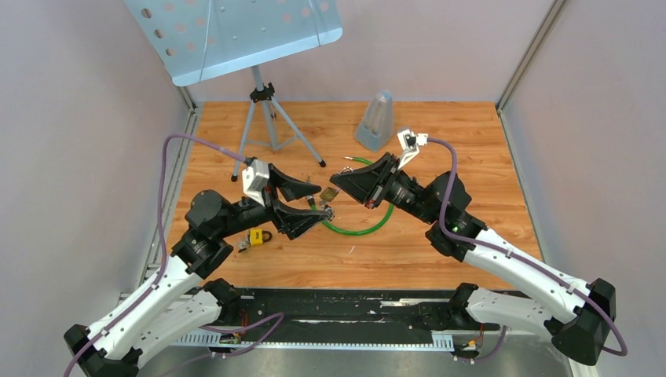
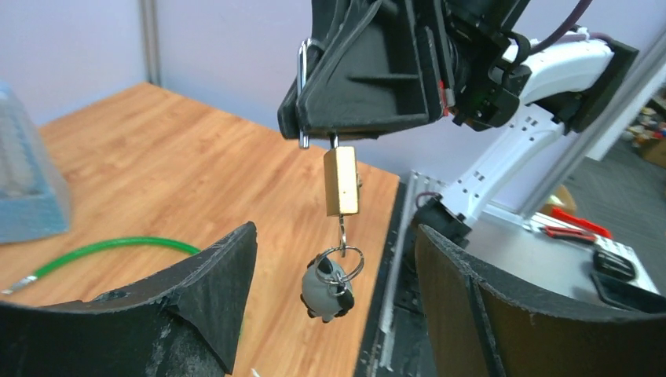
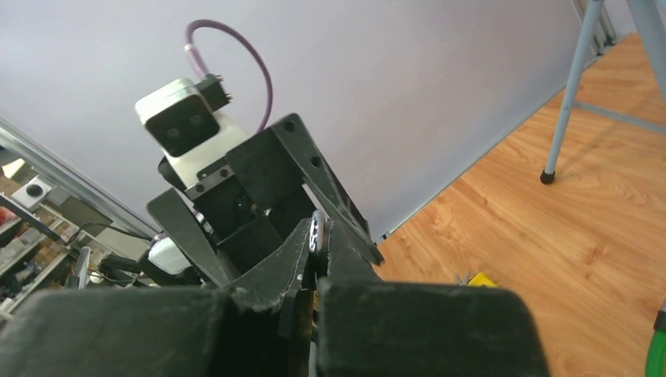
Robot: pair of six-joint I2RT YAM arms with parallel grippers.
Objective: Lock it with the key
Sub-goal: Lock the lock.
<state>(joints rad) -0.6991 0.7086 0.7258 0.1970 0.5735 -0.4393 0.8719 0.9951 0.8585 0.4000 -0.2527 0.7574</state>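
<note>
A brass padlock point(image 1: 330, 193) hangs in the air between the two arms over the wooden table. My right gripper point(image 1: 346, 179) is shut on its steel shackle point(image 3: 318, 231), which shows as a silver edge between the pressed fingers. In the left wrist view the padlock point(image 2: 341, 181) hangs from the right gripper point(image 2: 318, 129), with a key point(image 2: 342, 229) in its underside and a ring carrying a grey and black charm point(image 2: 327, 287). My left gripper point(image 2: 336, 236) is open; its fingers stand either side of the key and charm without touching.
A green cable loop point(image 1: 369, 228) lies on the table under the grippers. A yellow padlock with keys point(image 1: 256, 237) lies near the left arm. A music stand tripod point(image 1: 263, 102) and a grey plastic object point(image 1: 377, 118) stand at the back.
</note>
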